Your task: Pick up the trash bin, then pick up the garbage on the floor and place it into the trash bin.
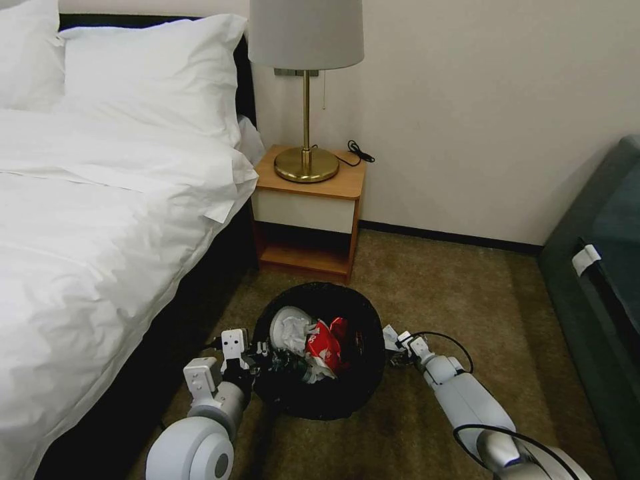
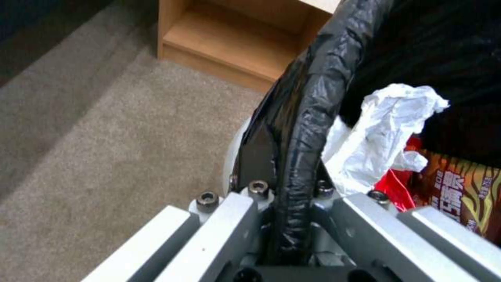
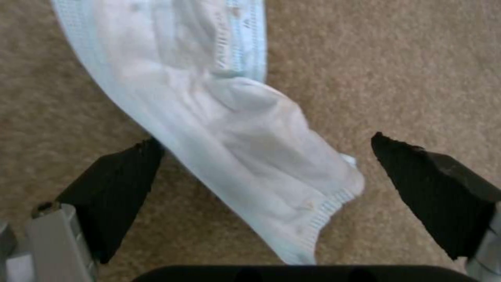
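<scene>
**Left jaws on the bin rim, right jaws spread over a white cloth piece**

The left gripper (image 2: 292, 219) has its jaws closed on the rim of the trash bin (image 1: 360, 333), the bag-lined edge running up between the two metal fingers in the left wrist view. The rim (image 2: 308, 117) is wrapped in glossy black liner. Just inside it lies a crumpled white tissue (image 2: 381, 133), and beside that a red and brown snack packet (image 2: 459, 192).

The right gripper (image 3: 261, 172) has its jaws spread wide, both black pads apart with nothing gripped. Between them, on the carpet (image 3: 417, 58), lies a pale white-and-light-blue piece of soft litter (image 3: 229, 129), stretched slantwise; one black pad (image 3: 120, 184) sits just at its edge, the other well clear of it.

In the head view the trash bin stands on the carpet floor between the two arms, near the front of the nightstand (image 1: 310, 220) and just beside the bed (image 1: 87, 233). Inside it show white crumpled paper (image 1: 291, 329) and a red packet (image 1: 325, 347). The left gripper (image 1: 257, 353) is at the bin's left rim; the right gripper (image 1: 393, 347) is low at the bin's right side, close to the floor. A brass lamp (image 1: 307, 87) stands on the nightstand, and a dark sofa (image 1: 600, 280) fills the right edge of the floor.
</scene>
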{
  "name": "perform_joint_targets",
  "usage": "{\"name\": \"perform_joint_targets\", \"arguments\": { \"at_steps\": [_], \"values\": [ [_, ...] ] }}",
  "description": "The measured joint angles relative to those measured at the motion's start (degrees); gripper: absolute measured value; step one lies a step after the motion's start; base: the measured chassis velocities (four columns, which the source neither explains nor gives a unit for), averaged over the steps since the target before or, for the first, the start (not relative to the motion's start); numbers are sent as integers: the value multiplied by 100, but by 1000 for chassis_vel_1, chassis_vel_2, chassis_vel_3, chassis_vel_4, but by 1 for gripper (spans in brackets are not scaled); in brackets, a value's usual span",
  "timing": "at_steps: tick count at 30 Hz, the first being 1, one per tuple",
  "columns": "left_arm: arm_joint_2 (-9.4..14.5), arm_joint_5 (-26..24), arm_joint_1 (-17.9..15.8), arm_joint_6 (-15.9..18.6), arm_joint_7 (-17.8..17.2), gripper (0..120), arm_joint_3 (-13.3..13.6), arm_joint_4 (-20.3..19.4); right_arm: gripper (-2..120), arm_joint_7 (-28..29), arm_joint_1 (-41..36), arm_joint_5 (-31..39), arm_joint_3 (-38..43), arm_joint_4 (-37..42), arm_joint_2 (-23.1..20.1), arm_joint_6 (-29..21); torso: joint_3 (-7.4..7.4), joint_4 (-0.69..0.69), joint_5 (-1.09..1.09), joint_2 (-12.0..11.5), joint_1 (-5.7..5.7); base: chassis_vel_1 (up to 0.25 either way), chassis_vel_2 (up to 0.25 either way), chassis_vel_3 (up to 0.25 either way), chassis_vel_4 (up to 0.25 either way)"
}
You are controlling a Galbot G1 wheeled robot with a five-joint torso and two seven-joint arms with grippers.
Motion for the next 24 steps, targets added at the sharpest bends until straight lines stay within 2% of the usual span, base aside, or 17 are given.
{"name": "perform_joint_targets", "arguments": {
  "at_steps": [17,20,21,22,24],
  "values": [
    [7,19,41,-22,17,0,-3,-55,100,95,175,-33,23,-231,58,-46,0,1,0,0,0,0,0,0,0],
    [3,22,37,-29,19,0,-4,-55,96,56,175,-26,26,-252,72,21,0,1,0,0,0,0,0,0,0],
    [1,25,36,-31,21,0,-4,-55,89,13,169,-23,30,-263,73,63,0,1,0,0,0,0,0,0,0],
    [1,25,36,-31,21,0,-4,-55,89,13,169,-23,30,-263,73,63,0,1,0,0,0,0,0,0,0],
    [-2,30,35,-39,24,0,-2,-55,79,-24,152,-8,39,-268,70,108,0,1,0,0,0,0,0,0,0]
  ]
}}
